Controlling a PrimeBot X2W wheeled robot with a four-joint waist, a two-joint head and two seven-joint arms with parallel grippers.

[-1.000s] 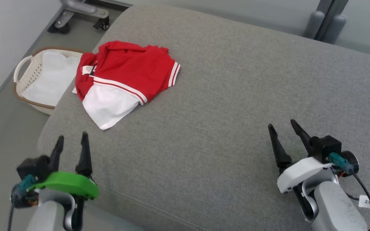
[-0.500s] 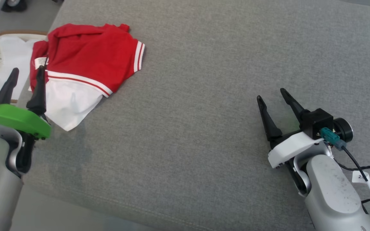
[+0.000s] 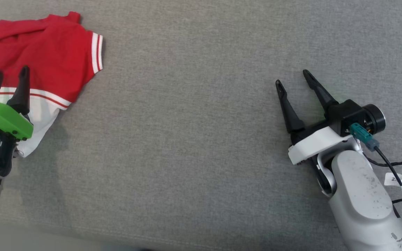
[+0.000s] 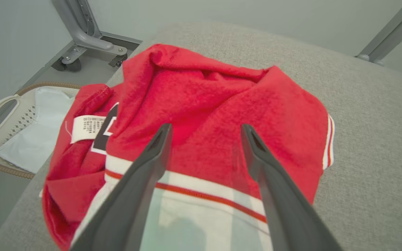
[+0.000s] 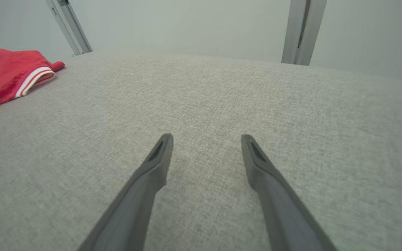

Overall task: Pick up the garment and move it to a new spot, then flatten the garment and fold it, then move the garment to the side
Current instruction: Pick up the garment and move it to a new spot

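Both end effectors are spread and empty: left end effector (image 3: 10,71) poised over the crumpled red-and-white shirt (image 3: 47,48) at the left edge of the grey cushion (image 3: 187,139), right end effector (image 3: 291,77) well apart. Pickup looks pending; next, lower and pinch a fold.

Open cushion (image 3: 194,146) — garment (image 3: 47,52) at left

Grey woven-fabric cushion (image 3: 201,146), wide, flat top, rounded corner at far left. One garment (image 3: 51,55) lies on it, crumpled, by the left edge: red, white striped trim, white lower panel, label showing. Grey floor (image 4: 86,71) beside that corner carries a pale basket (image 4: 2,115) with white cloth (image 4: 33,139) inside.
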